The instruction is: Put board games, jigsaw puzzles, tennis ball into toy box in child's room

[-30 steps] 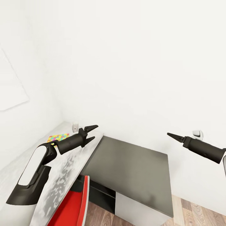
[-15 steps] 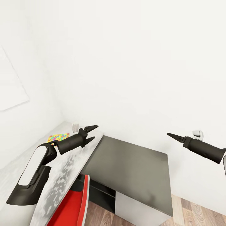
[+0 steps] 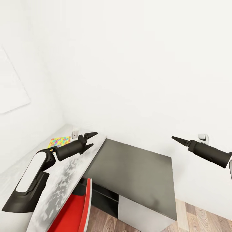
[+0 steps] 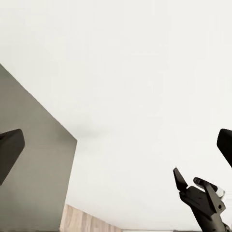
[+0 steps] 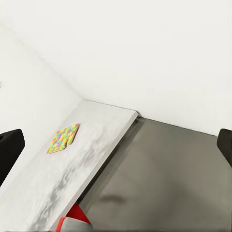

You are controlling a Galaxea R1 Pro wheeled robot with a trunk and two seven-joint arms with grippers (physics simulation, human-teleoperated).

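I'm looking down into a white-walled corner where the long table with its pale grey mottled top runs along the left wall, and its right edge butts against a lower cabinet with a dark grey top, whose front corner drops to a wood-plank floor. A red chair back sits tucked close under the table's near edge. The thin flat jigsaw puzzle of bright yellow, pink, green and blue pieces lies flat at the far end of the table, near the wall, with bare tabletop all around it; the right wrist view shows the same puzzle well back from the table's right edge. My left gripper is held out over the table, just beyond the puzzle, forearm pointing toward the cabinet, its 2 fingers spread apart with nothing between them. My right gripper hangs in free air beyond the cabinet's right side, pointing left; in the left wrist view its 2 fingers stand apart and hold nothing. A small white fitting sits on the right arm's wrist.
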